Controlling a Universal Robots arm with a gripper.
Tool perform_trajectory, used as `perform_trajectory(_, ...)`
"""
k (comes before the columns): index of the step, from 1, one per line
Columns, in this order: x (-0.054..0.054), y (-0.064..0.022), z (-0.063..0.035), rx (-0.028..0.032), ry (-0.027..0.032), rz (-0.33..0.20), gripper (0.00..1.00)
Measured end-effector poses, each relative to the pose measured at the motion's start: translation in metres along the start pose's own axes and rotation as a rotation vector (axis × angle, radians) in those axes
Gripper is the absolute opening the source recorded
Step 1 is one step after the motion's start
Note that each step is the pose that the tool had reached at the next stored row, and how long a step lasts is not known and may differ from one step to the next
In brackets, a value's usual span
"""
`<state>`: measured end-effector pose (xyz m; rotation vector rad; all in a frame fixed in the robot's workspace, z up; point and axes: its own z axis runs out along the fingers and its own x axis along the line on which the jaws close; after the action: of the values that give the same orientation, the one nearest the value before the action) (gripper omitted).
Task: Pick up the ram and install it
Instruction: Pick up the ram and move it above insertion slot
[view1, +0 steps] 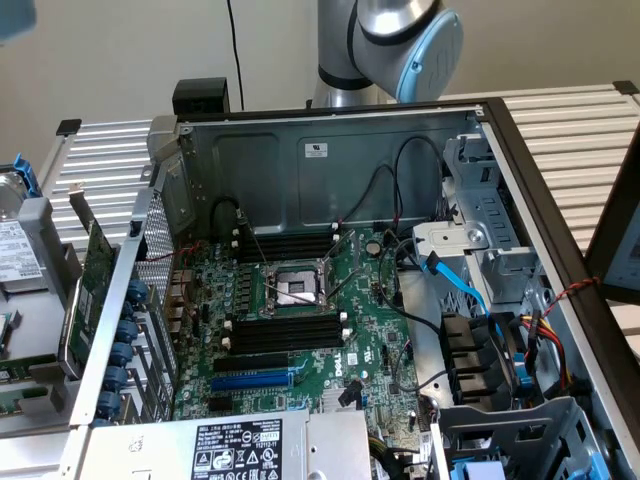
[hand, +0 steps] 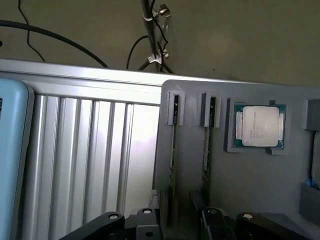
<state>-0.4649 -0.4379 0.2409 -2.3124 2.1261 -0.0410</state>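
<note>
The ram (hand: 173, 145) is standing on its long edge in a narrow slot of a grey holder (hand: 250, 185). The wrist view is catching it edge-on, so its label and chips are not showing. A second stick (hand: 208, 140) is standing in the neighbouring slot, between the ram and a processor (hand: 260, 126) that is lying flat in a square recess of the same holder. The holder is resting on the ribbed aluminium bench (hand: 90, 150).

The gripper (hand: 177, 222) is hovering at one end of the two slots with its jaws spread wide and nothing held. The ram's edge is running down into the gap between the black fingers (hand: 145, 225) (whether either finger is touching a stick I cannot tell).

In the exterior view the open computer case (view1: 300, 150) is lying on its side on the bench, with the arm (view1: 395, 40) rising behind its far wall. The green motherboard (view1: 375, 330) is lying exposed inside. Long black memory slots (view1: 285, 332) are sitting on both sides of the metal-framed socket (view1: 297, 286). A green expansion card (view1: 92, 270) is standing upright just outside the case, at the exterior view's left.
</note>
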Motion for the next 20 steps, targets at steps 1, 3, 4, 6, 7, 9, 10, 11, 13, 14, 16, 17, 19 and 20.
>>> perform_trajectory(1,0.0,0.0001,0.0018,0.0,0.0,0.0,0.36)
perform_trajectory(3,0.0,0.0002,0.0055,0.0,0.0,0.0,0.36)
perform_trajectory(4,0.0,0.0003,0.0073,0.0,0.0,0.0,0.36)
perform_trajectory(6,0.0,0.0004,0.011,0.0001,0.0,0.0,0.36)
perform_trajectory(7,0.0,0.0004,0.0128,0.0,0.0,0.0,0.36)
perform_trajectory(9,0.0,0.0005,0.0164,0.0,0.0,0.0,0.36)
perform_trajectory(10,0.0,0.0005,0.0182,0.0,0.0,0.0,0.36)
perform_trajectory(11,0.0,0.0006,0.02,0.0001,0.0,0.0,0.36)
perform_trajectory(13,0.0,0.0006,0.0237,0.0,-0.0001,0.0,0.36)
perform_trajectory(14,-0.001,0.0007,0.0255,-0.0001,-0.0003,0.0,0.36)
perform_trajectory(16,-0.001,0.0008,0.0291,-0.0012,-0.0004,0.0,0.36)
perform_trajectory(17,-0.001,0.0008,0.0309,-0.0016,-0.0005,0.0,0.36)
perform_trajectory(19,-0.001,0.001,0.0344,-0.0026,-0.001,0.0,0.36)
perform_trajectory(20,-0.001,0.0011,0.0358,-0.0032,-0.0013,0.0,0.36)
